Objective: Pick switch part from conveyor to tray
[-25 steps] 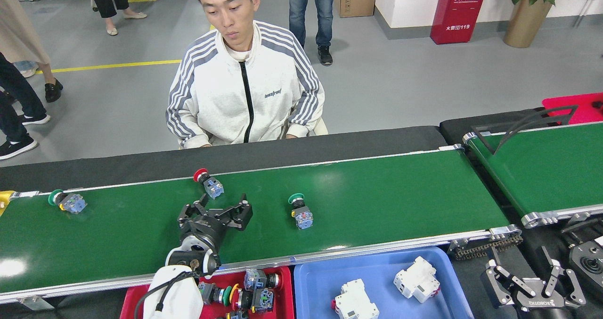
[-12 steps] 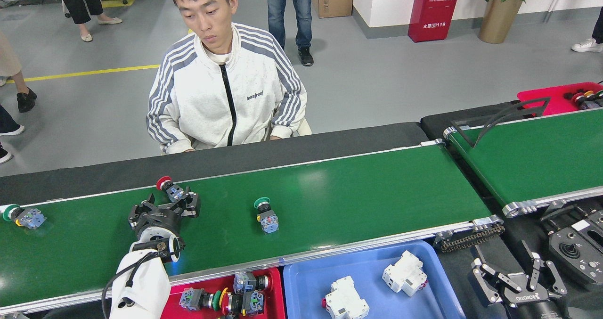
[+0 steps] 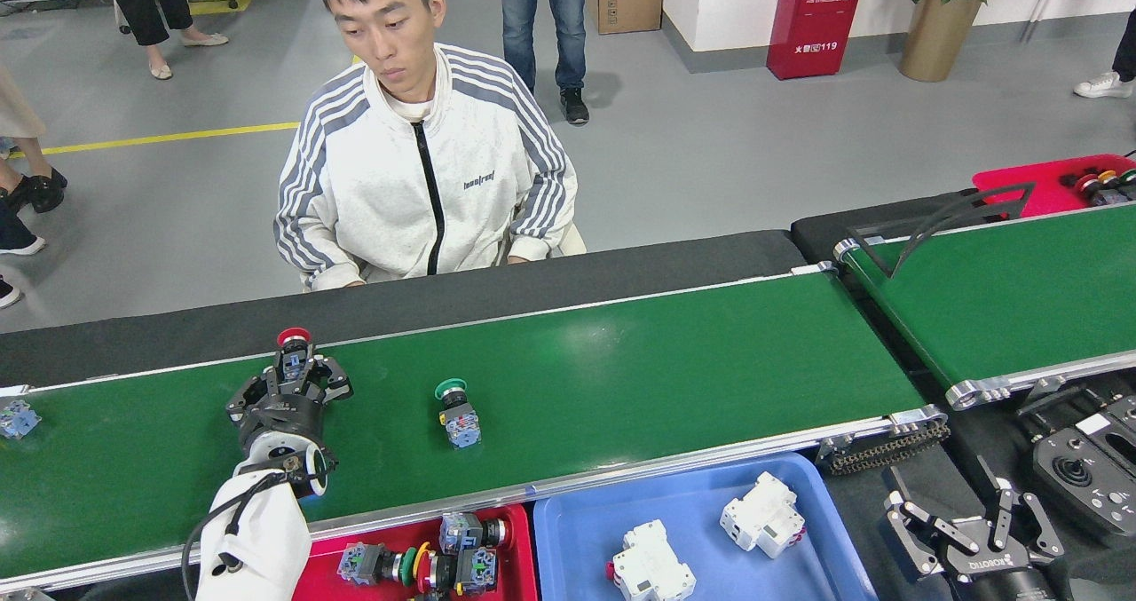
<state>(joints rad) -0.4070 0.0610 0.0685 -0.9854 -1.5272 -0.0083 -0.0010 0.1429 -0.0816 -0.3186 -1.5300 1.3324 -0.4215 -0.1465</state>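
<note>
Nearest, along the bottom edge, a red tray (image 3: 519, 574) is seen holding several switch parts in a tight cluster (image 3: 444, 558), and just beside it a blue tray (image 3: 568, 530) carries two white blocky breakers (image 3: 761, 516), with bare blue floor left between them. At the lower right the right end effector (image 3: 972, 530) is held off the belt over dark bench surface, its black linked fingers spread wide with nothing between them.

Beyond the trays the silver rail of the conveyor (image 3: 674, 370) is met, and then the glossy dark-green belt, smooth and reflective. Its right half is bare. The left arm, white-sleeved, is extended over the belt, and the left end effector (image 3: 291, 381) is placed around the blue-grey body of a red-capped switch part (image 3: 293, 339) close to the far rail; the fingers are seen on either side of it, but whether they are clenched on it cannot be told. A green-capped switch part (image 3: 456, 410) lies well apart to the right, mid-belt, with open belt all round. Another part (image 3: 16, 419) is cut off at the left edge.

Behind the far rail a black padded strip (image 3: 621, 268) is run, and a seated person in a white striped jacket (image 3: 426, 184) is seen past it. A second green belt (image 3: 1021, 290) is angled away at the right.
</note>
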